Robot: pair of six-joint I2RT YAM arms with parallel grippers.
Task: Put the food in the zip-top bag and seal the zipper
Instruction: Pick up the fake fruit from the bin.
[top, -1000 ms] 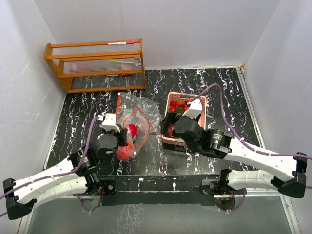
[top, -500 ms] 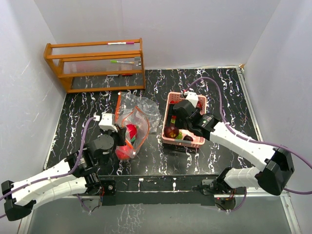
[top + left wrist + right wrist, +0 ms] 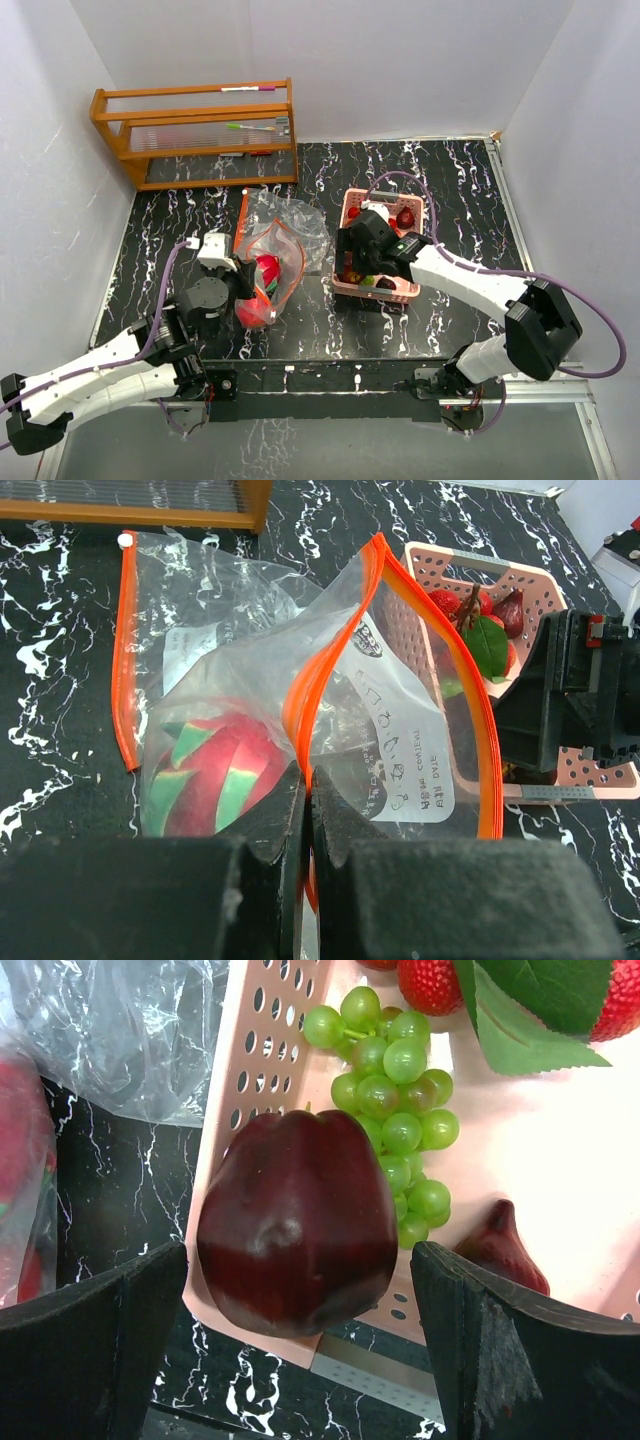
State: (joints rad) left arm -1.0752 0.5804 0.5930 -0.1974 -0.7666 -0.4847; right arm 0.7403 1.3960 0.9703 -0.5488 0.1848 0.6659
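A clear zip-top bag (image 3: 280, 240) with an orange zipper lies left of centre, its mouth open towards the basket. A dragon fruit (image 3: 215, 780) sits inside it. My left gripper (image 3: 306, 780) is shut on the bag's orange rim (image 3: 330, 660). My right gripper (image 3: 298, 1290) is open above the pink basket (image 3: 385, 290), one finger on each side of a dark red apple (image 3: 295, 1225). Green grapes (image 3: 395, 1110), strawberries (image 3: 430, 985) with a green leaf and a small dark red fruit (image 3: 500, 1245) lie in the basket.
A wooden rack (image 3: 195, 135) stands at the back left. White walls enclose the black marbled table (image 3: 320, 320). The right arm (image 3: 470, 285) reaches across from the right.
My right gripper has come down over the basket, above the dark apple. My left gripper has stayed in place, still holding the bag rim.
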